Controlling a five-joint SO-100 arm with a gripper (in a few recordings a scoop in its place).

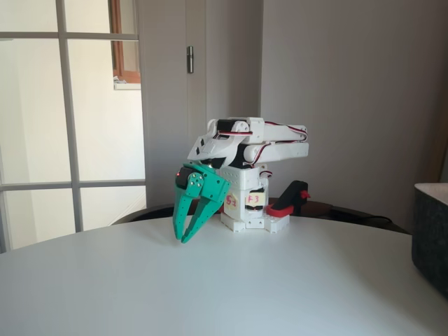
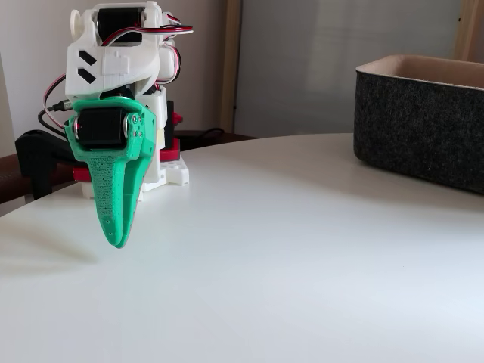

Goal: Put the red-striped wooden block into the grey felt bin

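a white robot arm [image 1: 245,150] sits folded on a round white table [image 1: 210,287], its green gripper [image 1: 186,237] pointing down just above the tabletop, its 2 fingers seemingly closed, empty. the grey felt bin [image 2: 423,121] stands well apart.

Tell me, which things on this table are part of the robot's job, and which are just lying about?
Part of the job:
- green two-finger gripper, hanging closed and empty above the round white table
- dark charcoal-grey felt bin, at the table's right edge in both fixed views

Just lying about:
- red-and-black clamp, fixing the arm's base to the table
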